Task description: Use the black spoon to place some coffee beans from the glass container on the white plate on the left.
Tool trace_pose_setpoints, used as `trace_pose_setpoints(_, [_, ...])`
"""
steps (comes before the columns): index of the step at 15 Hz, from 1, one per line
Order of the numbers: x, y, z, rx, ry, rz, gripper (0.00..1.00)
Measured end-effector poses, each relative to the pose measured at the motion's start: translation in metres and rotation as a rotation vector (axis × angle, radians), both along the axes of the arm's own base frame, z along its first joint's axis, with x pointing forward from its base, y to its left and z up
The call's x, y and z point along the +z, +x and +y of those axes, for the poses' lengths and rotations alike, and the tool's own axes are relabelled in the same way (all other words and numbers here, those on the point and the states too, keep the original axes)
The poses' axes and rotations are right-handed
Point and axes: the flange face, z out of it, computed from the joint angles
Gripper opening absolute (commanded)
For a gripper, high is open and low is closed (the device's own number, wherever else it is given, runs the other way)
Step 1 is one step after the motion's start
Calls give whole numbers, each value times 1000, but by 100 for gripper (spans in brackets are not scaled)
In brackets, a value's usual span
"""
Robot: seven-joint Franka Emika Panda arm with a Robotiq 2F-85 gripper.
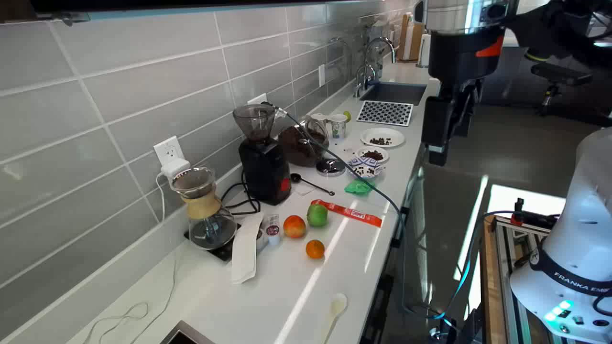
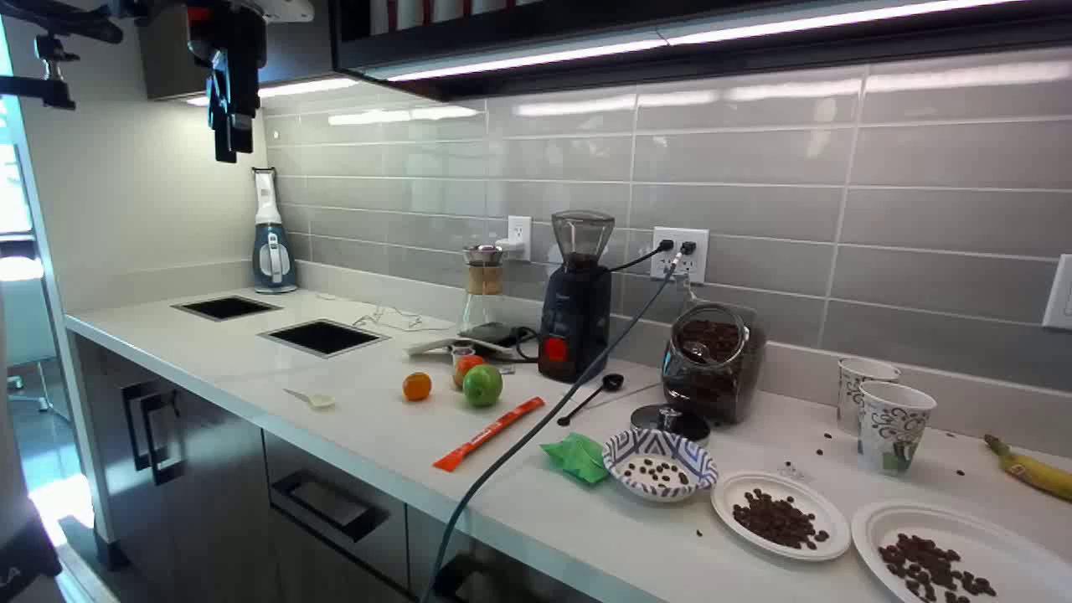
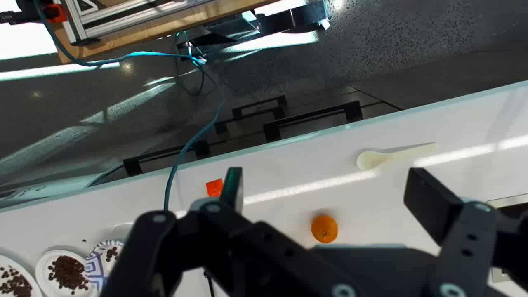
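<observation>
The black spoon lies on the counter beside the grinder, its bowl [image 1: 296, 177] toward the wall; it also shows in an exterior view [image 2: 612, 383]. In the wrist view only part of its handle [image 3: 209, 282] shows. The glass container [image 2: 750, 352] stands tilted, its open mouth facing the room, with dark coffee beans [image 2: 708, 389] inside. Two white plates, a small one [image 2: 727, 496] and a large one [image 2: 1001, 538], hold beans; both sit at lower left in the wrist view. My gripper [image 3: 330, 192] is open and empty, high above the counter's front edge, apart from everything.
A black grinder [image 2: 576, 322] stands near the spoon. A blue-grey cable [image 1: 344, 165] crosses over the counter. A patterned bowl [image 2: 615, 456], silver lid [image 1: 330, 166], green wrapper [image 2: 578, 457], red packet [image 2: 490, 434], green fruit [image 2: 482, 385], orange [image 3: 324, 229] and cream spoon [image 3: 371, 160] lie around.
</observation>
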Motion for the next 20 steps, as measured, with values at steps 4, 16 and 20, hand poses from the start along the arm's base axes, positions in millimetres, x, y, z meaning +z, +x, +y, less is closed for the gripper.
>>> trace_pose_setpoints(4, [0, 0, 0, 0, 0, 0, 100])
trace_pose_setpoints(16, [-31, 77, -79, -145, 69, -115, 100])
trace_pose_setpoints(20, [-67, 119, -141, -129, 124, -125, 100])
